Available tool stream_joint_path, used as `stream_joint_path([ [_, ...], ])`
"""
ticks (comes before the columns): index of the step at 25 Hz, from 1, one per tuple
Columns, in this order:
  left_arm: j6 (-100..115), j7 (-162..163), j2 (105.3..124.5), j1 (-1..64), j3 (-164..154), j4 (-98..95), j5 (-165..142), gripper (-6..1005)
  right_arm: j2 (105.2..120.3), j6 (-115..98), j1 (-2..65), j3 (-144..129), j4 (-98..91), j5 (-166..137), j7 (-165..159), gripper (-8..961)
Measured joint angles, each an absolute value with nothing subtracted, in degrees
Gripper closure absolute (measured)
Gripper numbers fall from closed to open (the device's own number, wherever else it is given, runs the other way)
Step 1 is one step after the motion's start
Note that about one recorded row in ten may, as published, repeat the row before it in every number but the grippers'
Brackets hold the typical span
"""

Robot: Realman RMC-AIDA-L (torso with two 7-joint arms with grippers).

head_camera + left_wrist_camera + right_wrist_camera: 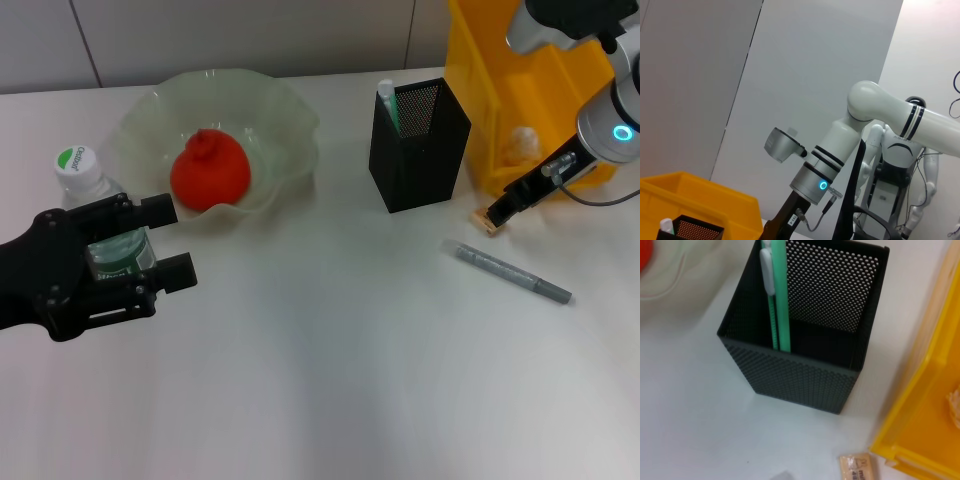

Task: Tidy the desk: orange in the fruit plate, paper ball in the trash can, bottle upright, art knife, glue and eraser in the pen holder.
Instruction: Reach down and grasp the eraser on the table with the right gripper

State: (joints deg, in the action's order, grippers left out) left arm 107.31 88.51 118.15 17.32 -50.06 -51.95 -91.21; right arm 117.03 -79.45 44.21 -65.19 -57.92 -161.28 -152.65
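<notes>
The orange (209, 170) lies in the pale-green fruit plate (285, 110). The bottle (88, 192) stands upright at the left. My left gripper (178, 242) is open, level with the bottle, its fingers reaching past the bottle's label. The black mesh pen holder (420, 150) holds the green art knife (387, 103), which also shows in the right wrist view (777, 300). The paper ball (521, 144) lies in the yellow trash can (500, 80). My right gripper (503, 210) is right over the tan eraser (487, 221), which lies on the table (858, 467). The grey pen-shaped glue (510, 272) lies on the table.
The pen holder (800, 375) stands close beside the trash can (925, 405), with the eraser in front of the gap between them. The left wrist view shows my right arm (830, 165) above the trash can (700, 200). White table (330, 380) spreads toward the front.
</notes>
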Motion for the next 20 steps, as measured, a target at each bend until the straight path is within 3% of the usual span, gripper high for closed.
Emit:
stream_joint_path([
  [20,107.3,87.8,118.12,17.2,-50.0,-51.6,-91.1,214,117.09,-75.3,46.0,-65.3,-52.8,-161.4,-152.7,398],
])
